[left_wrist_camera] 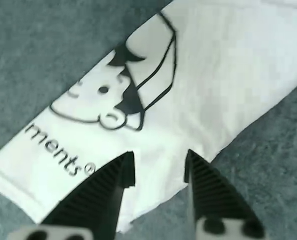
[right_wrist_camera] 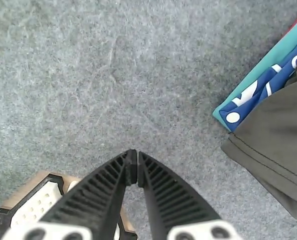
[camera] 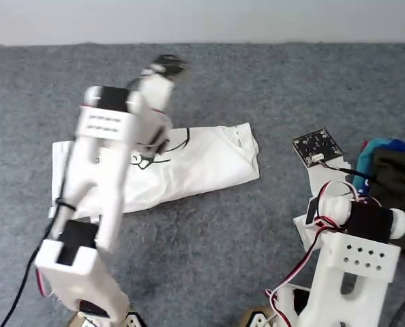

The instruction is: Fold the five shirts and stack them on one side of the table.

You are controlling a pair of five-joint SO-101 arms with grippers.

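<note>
1. The left gripper point(left_wrist_camera: 158, 167) is partly open, with a clear gap between its two black fingers and nothing held in it. It points down at the white shirt point(left_wrist_camera: 223, 80), with the fingertips over the cloth close to one long edge, just beside the black printed drawing. The tips do not touch the cloth.
2. The white shirt point(camera: 202, 163) lies on the grey desk point(camera: 223, 238) as a long slanted band. Its left part is under the left arm point(camera: 100, 170) and its right end reaches the middle of the desk.
3. The right gripper point(right_wrist_camera: 132, 172) is closed, fingertips pressed together, and it grips nothing. It hangs over bare grey desk point(right_wrist_camera: 113, 65), near the pile but apart from it.
4. At the right edge of the desk, a dark olive shirt point(camera: 397, 180) lies on top of a blue and teal shirt point(camera: 386, 146). In the right wrist view, the olive shirt point(right_wrist_camera: 273, 150) covers part of the blue and teal one point(right_wrist_camera: 258, 90).
</note>
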